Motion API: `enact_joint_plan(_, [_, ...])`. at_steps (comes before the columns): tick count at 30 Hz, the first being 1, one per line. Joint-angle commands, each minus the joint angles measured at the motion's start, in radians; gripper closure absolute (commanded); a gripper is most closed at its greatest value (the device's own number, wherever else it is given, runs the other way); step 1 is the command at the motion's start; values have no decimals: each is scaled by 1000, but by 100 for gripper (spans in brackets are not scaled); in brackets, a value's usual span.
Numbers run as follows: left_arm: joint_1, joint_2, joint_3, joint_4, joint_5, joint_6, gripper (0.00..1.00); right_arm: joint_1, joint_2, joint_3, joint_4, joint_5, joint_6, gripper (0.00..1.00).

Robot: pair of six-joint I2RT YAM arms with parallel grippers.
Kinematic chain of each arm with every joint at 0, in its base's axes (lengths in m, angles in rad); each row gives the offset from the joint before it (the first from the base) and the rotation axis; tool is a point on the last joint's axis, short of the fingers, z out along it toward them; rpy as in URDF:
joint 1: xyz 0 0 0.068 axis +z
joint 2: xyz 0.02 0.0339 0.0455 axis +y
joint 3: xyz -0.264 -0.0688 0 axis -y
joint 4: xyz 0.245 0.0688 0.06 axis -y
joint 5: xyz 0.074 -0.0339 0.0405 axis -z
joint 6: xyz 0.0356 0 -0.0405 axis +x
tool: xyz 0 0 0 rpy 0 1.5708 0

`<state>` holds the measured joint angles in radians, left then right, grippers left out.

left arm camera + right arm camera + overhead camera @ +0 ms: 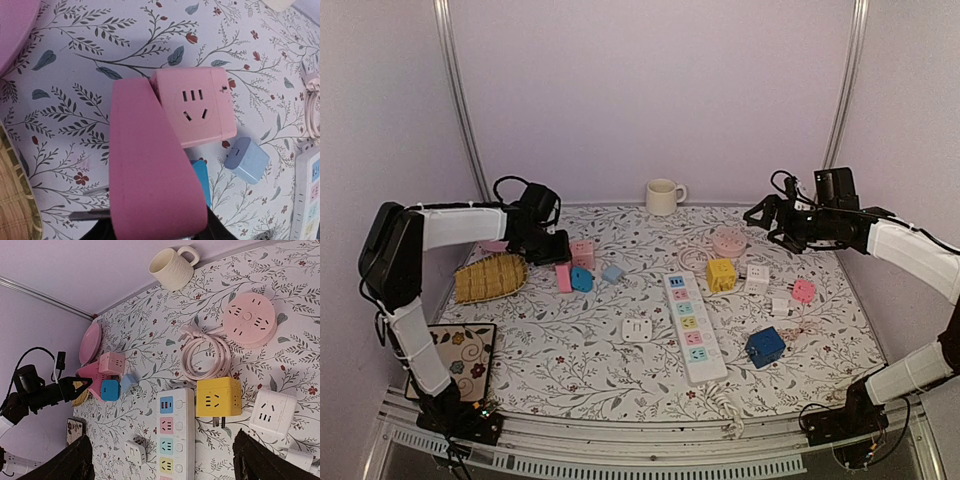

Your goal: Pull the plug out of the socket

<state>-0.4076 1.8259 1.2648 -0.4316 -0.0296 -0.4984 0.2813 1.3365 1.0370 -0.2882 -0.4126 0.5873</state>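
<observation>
A pink cube socket [583, 253] sits at the back left of the table and shows close up in the left wrist view [195, 107]. My left gripper [550, 250] is closing on a flat pink plug [150, 165], which leans against the cube's left side. The plug hides the fingers. Two metal prongs [90, 191] stick out on its left, clear of any socket. A blue plug [202, 180] lies behind it. My right gripper [767, 215] hangs open and empty above the back right [162, 440].
A light blue adapter [246, 160] lies right of the cube. A white power strip [692, 325], yellow cube [721, 274], blue cube [765, 346], round pink socket [728, 242] and white adapters lie mid-table. A basket [491, 277] is at the left and a cup [663, 196] at the back.
</observation>
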Motion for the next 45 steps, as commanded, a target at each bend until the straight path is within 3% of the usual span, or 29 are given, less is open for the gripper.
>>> enact_joint_plan(1, [-20, -13, 24, -18, -86, -10, 62, 11, 18, -2, 27, -15, -1, 1])
enact_joint_plan(10, [-22, 101, 135, -117, -134, -47, 79, 18, 10, -7, 23, -15, -2, 1])
enact_joint_plan(15, [-29, 71, 155, -118, -105, -57, 100, 26, 8, 8, 14, -25, -3, 1])
enact_joint_plan(22, [-61, -70, 134, -51, -29, -73, 100, 75, 46, 63, 12, -30, 1, 1])
enact_joint_plan(33, [-173, -318, -39, 135, 87, -133, 100, 234, 194, 166, 82, -56, 53, 1])
enact_joint_plan(45, [-324, -410, -140, 252, 88, -186, 100, 347, 371, 271, 217, -150, 155, 1])
